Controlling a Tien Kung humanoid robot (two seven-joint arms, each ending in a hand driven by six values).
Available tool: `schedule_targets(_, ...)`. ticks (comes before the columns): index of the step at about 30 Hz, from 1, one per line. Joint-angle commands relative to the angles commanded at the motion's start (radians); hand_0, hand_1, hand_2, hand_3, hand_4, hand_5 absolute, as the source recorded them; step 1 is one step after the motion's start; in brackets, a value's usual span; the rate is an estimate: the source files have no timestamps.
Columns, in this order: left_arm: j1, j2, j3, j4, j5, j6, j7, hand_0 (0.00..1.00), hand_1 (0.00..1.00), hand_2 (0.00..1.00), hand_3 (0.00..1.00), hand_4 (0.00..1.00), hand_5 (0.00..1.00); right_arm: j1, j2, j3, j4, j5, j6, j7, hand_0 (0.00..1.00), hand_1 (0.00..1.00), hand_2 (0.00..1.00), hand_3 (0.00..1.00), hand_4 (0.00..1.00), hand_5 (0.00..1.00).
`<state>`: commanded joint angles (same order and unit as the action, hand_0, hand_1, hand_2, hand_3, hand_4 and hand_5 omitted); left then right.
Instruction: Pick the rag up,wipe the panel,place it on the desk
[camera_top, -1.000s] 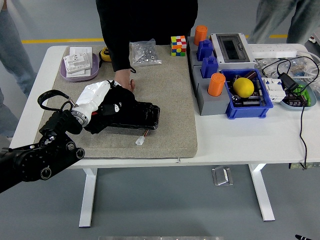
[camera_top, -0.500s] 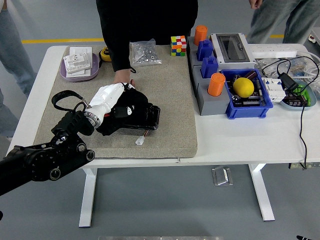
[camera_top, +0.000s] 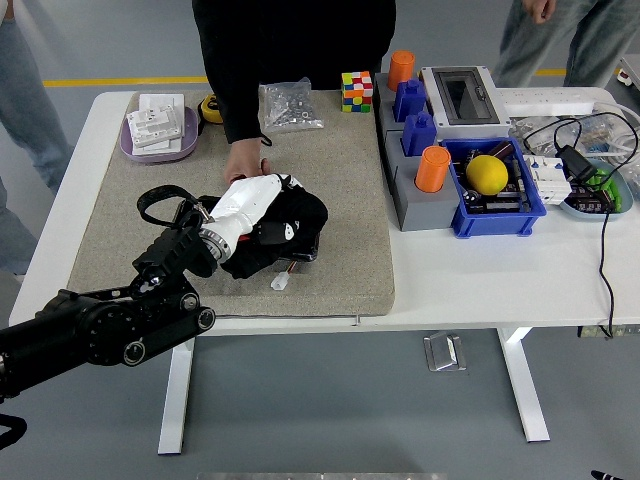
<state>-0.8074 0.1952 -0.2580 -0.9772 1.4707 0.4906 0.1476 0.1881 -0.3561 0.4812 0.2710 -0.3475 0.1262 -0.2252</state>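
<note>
Rag (camera_top: 300, 215), black and bunched, sits on the dark panel (camera_top: 290, 262) mid-mat (camera_top: 340, 180). I see my left hand (camera_top: 262, 212) pressed onto it, fingers closed on the cloth. A person's hand (camera_top: 245, 160) rests just at 12 o'clock of it. At 3 o'clock on the bench (camera_top: 480, 270), a blue bin (camera_top: 495, 215) holds a yellow ball (camera_top: 487, 174); at 10 o'clock a purple tray (camera_top: 160, 145) carries white packets (camera_top: 157, 120).

Bright, even overhead light; soft shadows.
</note>
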Motion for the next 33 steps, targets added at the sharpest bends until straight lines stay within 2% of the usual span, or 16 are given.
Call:
schedule_targets(7, 0.000, -0.024, 0.013, 0.000, -0.001, 0.001, 0.001, 0.297, 0.174, 0.669, 0.668, 0.355, 0.002, -0.003, -0.001, -0.006, -0.003, 0.004, 0.003, -0.002, 0.782, 0.643, 0.713, 0.665, 0.998, 0.554)
schedule_targets(13, -0.003, -0.026, 0.010, -0.001, 0.000, 0.001, 0.001, 0.297, 0.174, 0.669, 0.668, 0.356, 0.002, -0.002, 0.000, -0.006, -0.003, 0.004, 0.002, -0.002, 0.782, 0.643, 0.713, 0.665, 0.998, 0.554)
schedule_targets(33, 0.008, 0.032, -0.034, 0.029, 0.011, 0.005, -0.003, 0.298, 0.174, 0.669, 0.668, 0.355, 0.002, -0.007, 0.008, 0.011, -0.005, 0.001, -0.001, -0.003, 0.782, 0.643, 0.713, 0.665, 0.998, 0.554)
